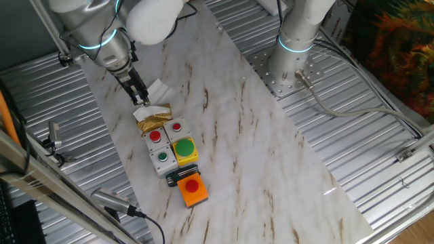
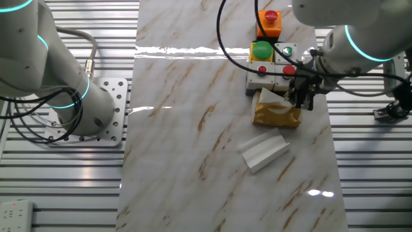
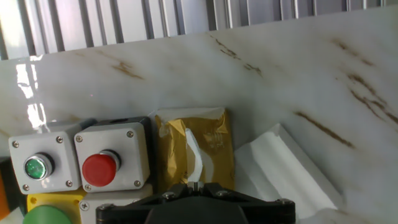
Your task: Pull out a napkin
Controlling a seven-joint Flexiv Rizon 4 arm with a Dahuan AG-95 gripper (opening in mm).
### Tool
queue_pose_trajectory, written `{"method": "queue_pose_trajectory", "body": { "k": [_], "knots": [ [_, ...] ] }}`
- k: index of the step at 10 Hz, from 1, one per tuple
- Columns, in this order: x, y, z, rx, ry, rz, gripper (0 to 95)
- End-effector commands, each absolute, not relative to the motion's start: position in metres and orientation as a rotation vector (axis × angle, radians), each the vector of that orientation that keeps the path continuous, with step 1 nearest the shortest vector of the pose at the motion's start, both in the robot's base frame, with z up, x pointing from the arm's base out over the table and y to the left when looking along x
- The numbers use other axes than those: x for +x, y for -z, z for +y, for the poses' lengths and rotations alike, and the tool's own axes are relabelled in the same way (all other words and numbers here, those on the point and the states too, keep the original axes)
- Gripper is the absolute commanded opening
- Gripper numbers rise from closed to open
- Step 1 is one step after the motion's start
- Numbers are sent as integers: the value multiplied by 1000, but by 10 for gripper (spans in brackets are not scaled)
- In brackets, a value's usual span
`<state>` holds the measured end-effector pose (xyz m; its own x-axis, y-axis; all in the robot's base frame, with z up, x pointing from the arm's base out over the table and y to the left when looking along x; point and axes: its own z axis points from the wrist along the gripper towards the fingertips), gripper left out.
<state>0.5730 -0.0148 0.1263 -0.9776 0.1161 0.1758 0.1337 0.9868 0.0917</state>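
Note:
A shiny gold packet [image 3: 208, 146] lies on the marble tabletop beside the grey button box [image 3: 112, 163]. A white napkin [image 3: 194, 158] sticks out of its slot and runs to my gripper [image 3: 194, 185], whose fingers stand together on its tip at the bottom edge of the hand view. In one fixed view my gripper [image 1: 142, 100] is at the packet's [image 1: 154, 120] far end. In the other fixed view it [image 2: 301, 103] is at the packet's [image 2: 277, 115] right end. A second folded white napkin [image 2: 265, 151] lies loose on the marble beside the packet, and shows too [image 1: 158, 89] [image 3: 280, 171].
Grey button boxes [image 1: 165, 139] with red and green buttons, a yellow box with a green button [image 1: 184, 149] and an orange box [image 1: 192, 190] stand in a row beyond the packet. A second arm's base [image 1: 291, 61] stands off the marble on the ribbed metal table [image 1: 380, 156].

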Motion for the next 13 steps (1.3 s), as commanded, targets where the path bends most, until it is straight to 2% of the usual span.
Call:
{"method": "queue_pose_trajectory", "body": {
  "k": [1,5,6,7,9,13],
  "knots": [
    [573,-124,-16,-149,161,-2996,0],
    [580,-106,-15,-166,194,-2993,0],
    [580,-104,-13,-164,198,-2998,190],
    [581,-103,-12,-164,199,-3003,570],
    [582,-105,-11,-150,208,-3008,950],
    [581,-108,-10,-146,209,-3009,950]
  ]
}}
